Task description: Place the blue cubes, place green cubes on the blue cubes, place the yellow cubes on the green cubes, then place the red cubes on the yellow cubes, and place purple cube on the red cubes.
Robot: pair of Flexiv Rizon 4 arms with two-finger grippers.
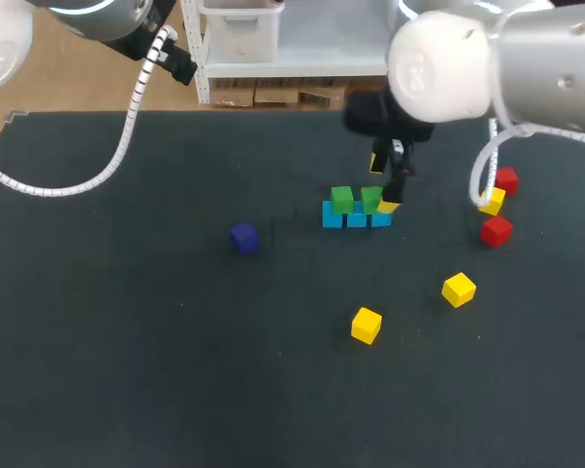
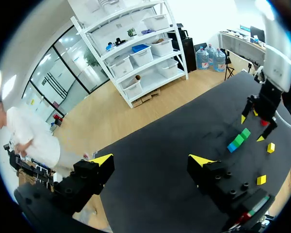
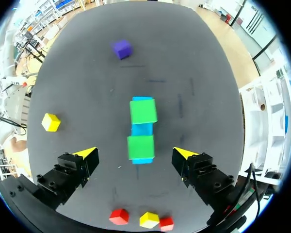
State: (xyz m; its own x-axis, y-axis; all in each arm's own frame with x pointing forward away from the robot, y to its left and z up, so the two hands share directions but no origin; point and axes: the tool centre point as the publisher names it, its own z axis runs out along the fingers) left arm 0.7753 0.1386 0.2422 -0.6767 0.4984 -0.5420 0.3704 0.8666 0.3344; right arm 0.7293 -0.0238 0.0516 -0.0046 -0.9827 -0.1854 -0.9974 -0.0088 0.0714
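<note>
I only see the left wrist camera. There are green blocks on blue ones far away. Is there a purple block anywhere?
Observer: Yes. In the head view, one purple block sits alone on the table, to the left of the stack.
Kid: How many green ones are stacked?
Observer: The right wrist view shows two green blocks on a row of three blue blocks.
Kid: Where are the red ones?
Observer: Two red blocks lie at the right side of the table, with a yellow block between them.
</note>
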